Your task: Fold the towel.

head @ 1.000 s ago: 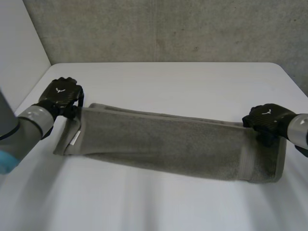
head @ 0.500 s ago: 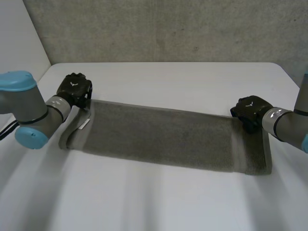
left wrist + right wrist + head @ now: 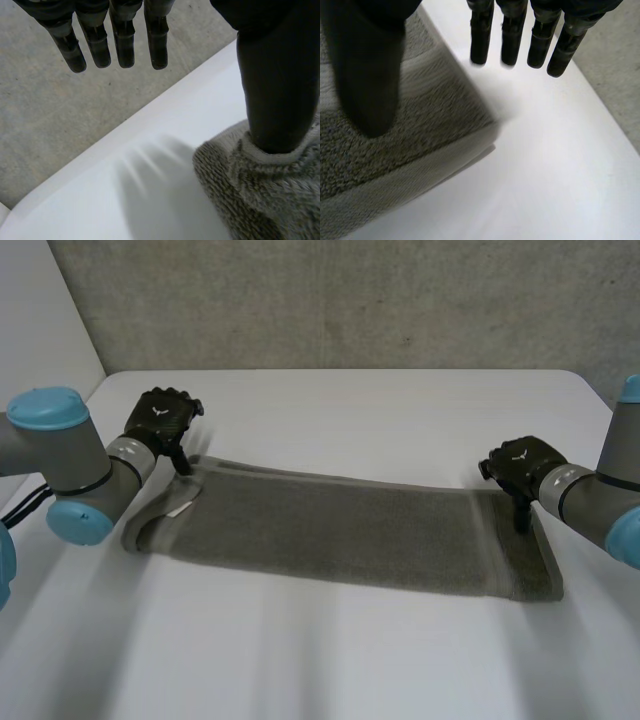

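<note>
Towel: the towel (image 3: 340,535) lies flat on the white table (image 3: 380,410) as one long narrow band stretched between the two hands. It looks already doubled lengthwise.
Left hand: the left hand (image 3: 160,420) sits at the far corner of its end. Its fingers (image 3: 122,40) are straight and reach past the cloth over bare table, while the thumb (image 3: 275,100) rests down on the corner pile. Nothing is pinched, so it's released.
Right hand: the right hand (image 3: 520,462) is at the far corner of the other end, same deal. Straight fingers are out over bare table with the thumb above the cloth, though actual contact is hard to call. It's loose and holding nothing.
Why like this: probably one hand per end so the band lands straight. With the cloth down, a grip isn't needed.
Edges: the hem by the right thumb looks square. Near the left palm the end curls up a bit, with a white tag (image 3: 180,509) showing.
Room: there's plenty of bare table beyond both sets of fingertips toward the wall (image 3: 350,300), and on the near side too. An end-to-end fold should fit easily.
</note>
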